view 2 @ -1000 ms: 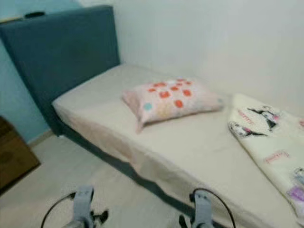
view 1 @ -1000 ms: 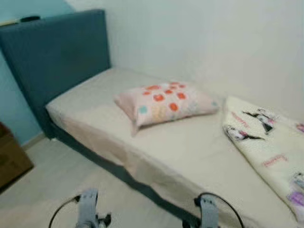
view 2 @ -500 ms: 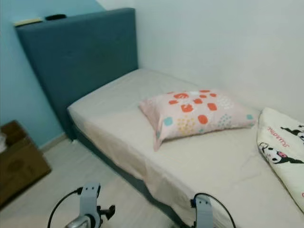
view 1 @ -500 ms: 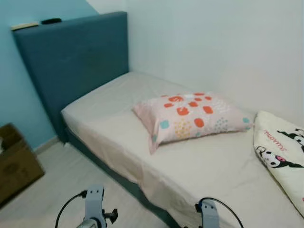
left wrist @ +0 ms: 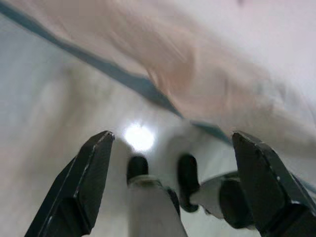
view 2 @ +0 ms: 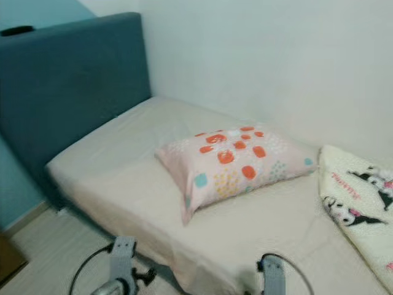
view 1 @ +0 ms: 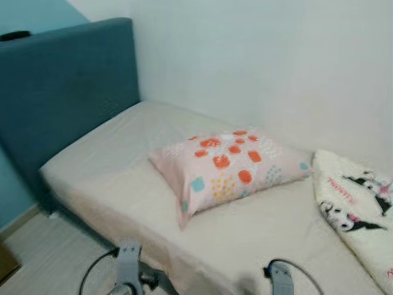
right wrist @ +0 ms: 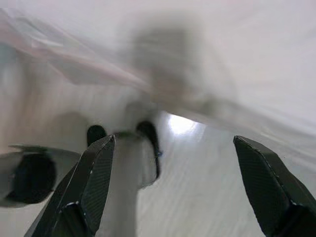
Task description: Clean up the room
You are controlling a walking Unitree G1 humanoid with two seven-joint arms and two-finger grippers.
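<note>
A pink pillow [view 1: 230, 165] with orange and teal spots lies askew in the middle of the bed [view 1: 110, 178], which has a cream sheet. A white blanket [view 1: 359, 209] printed with black cartoon figures is bunched at the right. Both arms hang low at the bed's near edge; their wrists [view 1: 129, 267] [view 1: 279, 276] show at the bottom of the head views. My left gripper [left wrist: 173, 182] is open over the pale floor beside the bed edge. My right gripper [right wrist: 177, 187] is open too, with nothing between its fingers.
A tall teal headboard [view 1: 61, 92] stands at the left end, with a dark object [view 1: 15, 35] on top. A white wall [view 1: 276, 67] runs behind the bed. Pale floor [view 1: 37, 258] lies at the lower left, with a brown box corner [view 2: 9, 258].
The camera has swung and moved closer to the bed; the pillow now sits lower and nearer the middle of the picture. Nothing on the bed has moved.
</note>
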